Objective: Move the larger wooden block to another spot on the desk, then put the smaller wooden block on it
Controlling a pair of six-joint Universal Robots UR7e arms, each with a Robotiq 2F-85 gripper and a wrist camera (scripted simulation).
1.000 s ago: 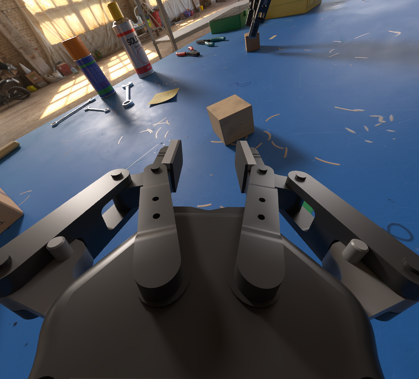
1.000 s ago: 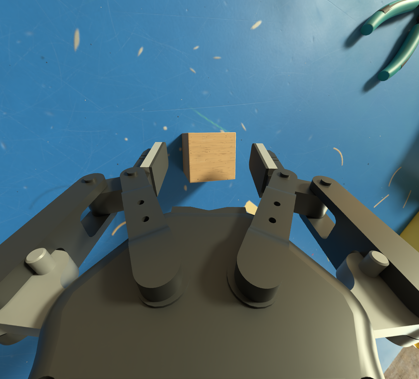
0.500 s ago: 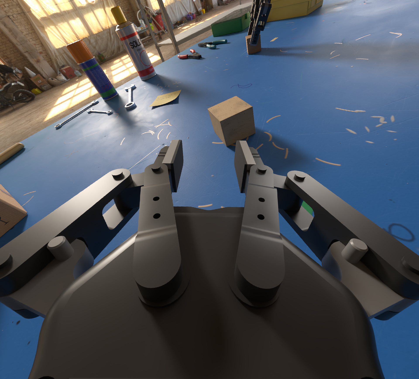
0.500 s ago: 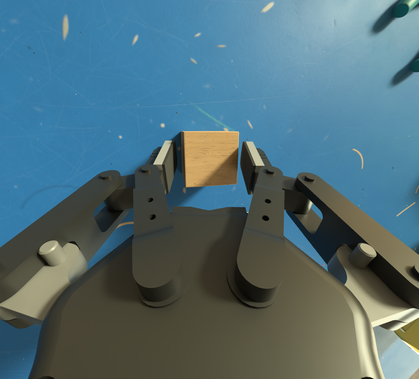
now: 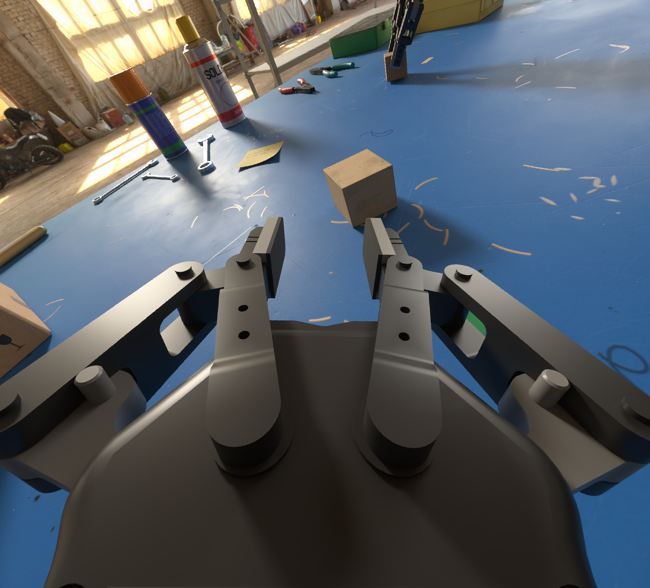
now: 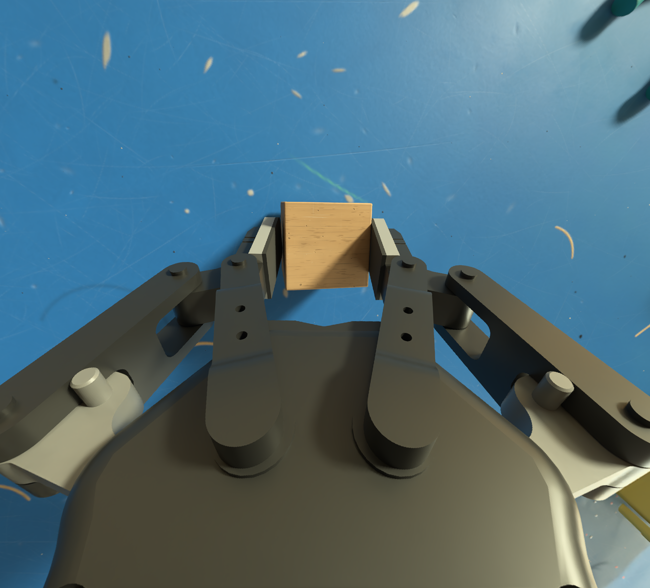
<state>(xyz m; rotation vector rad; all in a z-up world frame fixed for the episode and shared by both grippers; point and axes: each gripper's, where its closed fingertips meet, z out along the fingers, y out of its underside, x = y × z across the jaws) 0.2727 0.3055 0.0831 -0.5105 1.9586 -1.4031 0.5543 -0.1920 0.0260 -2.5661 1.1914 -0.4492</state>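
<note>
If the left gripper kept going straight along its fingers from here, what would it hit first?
Probably the larger wooden block: it sits on the desk just ahead of the open left gripper, slightly toward its right finger. Depth is unclear, so the fingertips might meet the desk short of it.

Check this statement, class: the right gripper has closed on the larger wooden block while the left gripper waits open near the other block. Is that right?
One detail is wrong. The right gripper has closed on the smaller wooden block, as the right wrist view shows. The left gripper does wait open, near the larger wooden block.
</note>
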